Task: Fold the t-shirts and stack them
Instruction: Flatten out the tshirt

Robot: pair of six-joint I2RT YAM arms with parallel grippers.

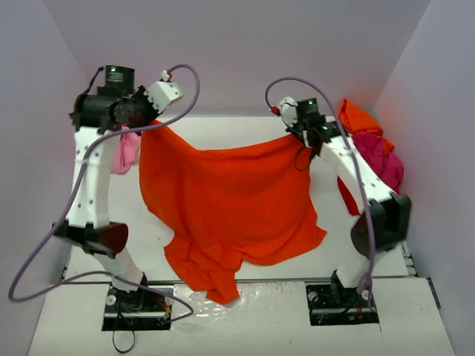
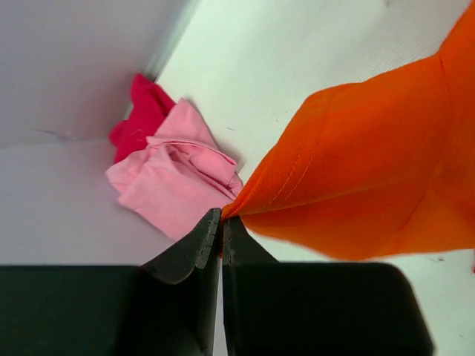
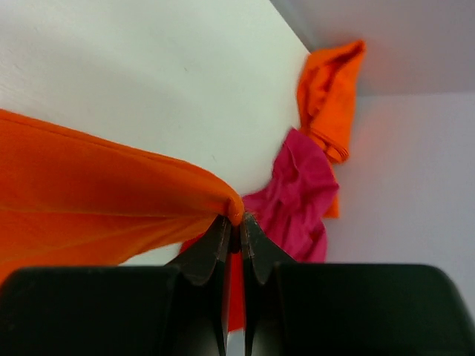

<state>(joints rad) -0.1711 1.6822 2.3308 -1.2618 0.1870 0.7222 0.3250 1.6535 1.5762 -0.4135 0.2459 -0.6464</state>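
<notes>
Orange-red t-shirt [image 1: 230, 208] stretched between two arms over the counter [image 1: 245, 130].
Top view: it hangs at frame centre, its lower edge bunched on the counter. Left wrist view: left jaws clamped on one corner; light pink tee [image 2: 174, 185] and red tee [image 2: 141, 115] crumpled upper left. Right wrist view: right jaws clamped on another corner; magenta tee [image 3: 297, 196] and orange tee [image 3: 330, 93] upper right.

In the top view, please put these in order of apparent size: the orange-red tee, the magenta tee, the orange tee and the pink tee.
1. orange-red tee, by far the largest
2. magenta tee
3. orange tee and pink tee look alike; the left arm hides part of the pink one.
</notes>
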